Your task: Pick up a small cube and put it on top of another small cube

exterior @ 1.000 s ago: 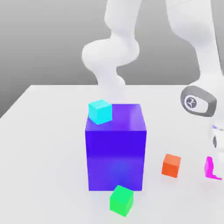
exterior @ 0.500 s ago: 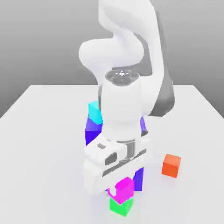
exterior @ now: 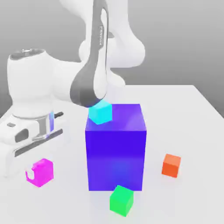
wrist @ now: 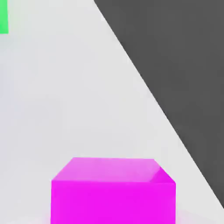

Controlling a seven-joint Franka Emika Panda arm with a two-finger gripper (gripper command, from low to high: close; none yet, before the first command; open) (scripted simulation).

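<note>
Nearest the camera in the exterior view, a green small cube (exterior: 121, 200) rests on the white worktop (exterior: 192, 131), just in front of the large blue-purple block (exterior: 116, 148). At that view's left, the magenta small cube (exterior: 40, 172) hangs directly beneath the robot hand, with the gripper (exterior: 38, 171) closed on it; the cube appears clear of the worktop. In the hand view the same magenta small cube (wrist: 113, 190) sits close under the camera, and a green edge (wrist: 3, 16) shows farther off on the worktop. An orange small cube (exterior: 171, 165) lies at the exterior view's right, apart from the block. A cyan small cube (exterior: 100, 112) stands on the block's top, at its left edge. Faint lettering on the arm's (exterior: 94, 65) grey panel cannot be read.
</note>
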